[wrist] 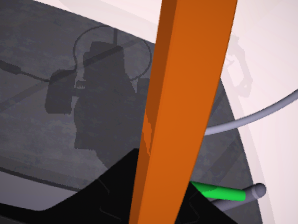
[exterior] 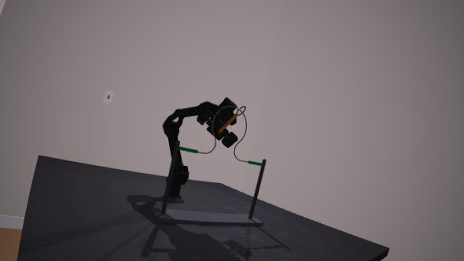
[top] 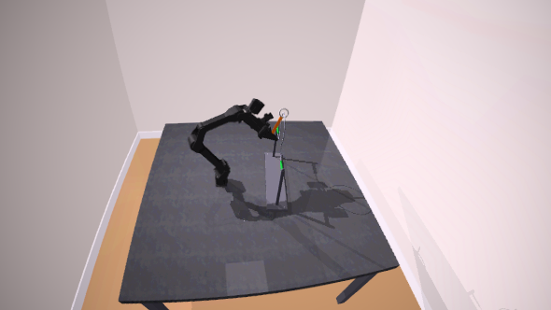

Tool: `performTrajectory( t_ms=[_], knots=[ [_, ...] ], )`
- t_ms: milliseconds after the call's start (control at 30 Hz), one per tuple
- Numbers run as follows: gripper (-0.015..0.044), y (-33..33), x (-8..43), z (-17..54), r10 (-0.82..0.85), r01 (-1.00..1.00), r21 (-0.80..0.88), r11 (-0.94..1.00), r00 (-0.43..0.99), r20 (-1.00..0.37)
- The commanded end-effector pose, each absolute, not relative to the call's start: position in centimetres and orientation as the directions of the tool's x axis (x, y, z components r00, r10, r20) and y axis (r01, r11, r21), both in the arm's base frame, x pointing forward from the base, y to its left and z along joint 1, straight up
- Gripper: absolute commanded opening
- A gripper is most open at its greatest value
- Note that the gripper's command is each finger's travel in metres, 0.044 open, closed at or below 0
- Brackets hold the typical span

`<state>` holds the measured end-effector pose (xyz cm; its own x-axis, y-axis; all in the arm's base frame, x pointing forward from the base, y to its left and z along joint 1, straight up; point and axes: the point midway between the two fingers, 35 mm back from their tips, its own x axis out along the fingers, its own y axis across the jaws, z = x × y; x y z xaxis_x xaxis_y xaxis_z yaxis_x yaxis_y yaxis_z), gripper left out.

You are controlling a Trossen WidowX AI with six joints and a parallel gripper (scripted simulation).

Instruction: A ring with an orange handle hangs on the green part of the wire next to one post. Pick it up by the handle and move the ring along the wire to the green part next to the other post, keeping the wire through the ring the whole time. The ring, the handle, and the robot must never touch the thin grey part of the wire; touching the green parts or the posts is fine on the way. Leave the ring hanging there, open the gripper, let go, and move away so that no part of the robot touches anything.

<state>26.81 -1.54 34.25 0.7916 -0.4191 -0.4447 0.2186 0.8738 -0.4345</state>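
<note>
The ring (top: 284,113) (exterior: 242,110) is at the upper right of the wire's big loop in the exterior view, and the wire appears to pass through it. Whether ring and wire touch cannot be told. The orange handle (top: 278,124) (exterior: 228,123) (wrist: 185,75) slants down from the ring to my gripper (top: 274,134) (exterior: 221,131) (wrist: 145,159), which is shut on its lower end. The grey wire (exterior: 246,126) (wrist: 250,120) runs between a left green part (exterior: 188,149) and a right green part (exterior: 255,163) (wrist: 220,192). The ring is outside the wrist view.
The left post (exterior: 170,181) and right post (exterior: 257,189) stand on a grey base plate (top: 273,187) (exterior: 208,217) on the dark table (top: 187,243) (exterior: 98,185). In the exterior view, my gripper and forearm are behind the loop, close to the wire; the gap cannot be judged.
</note>
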Motion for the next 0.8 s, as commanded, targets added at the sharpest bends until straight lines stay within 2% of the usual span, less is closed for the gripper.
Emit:
performTrajectory(
  t_ms=[0, 767],
  knots=[
    [-0.0150, -1.8, 26.8, 34.3, -0.443, 0.217, -0.481, 0.849, 0.788, -0.427],
    [-0.0150, -2.8, 26.6, 35.0, -0.553, 0.200, -0.714, 0.671, 0.777, -0.302]
  ],
)
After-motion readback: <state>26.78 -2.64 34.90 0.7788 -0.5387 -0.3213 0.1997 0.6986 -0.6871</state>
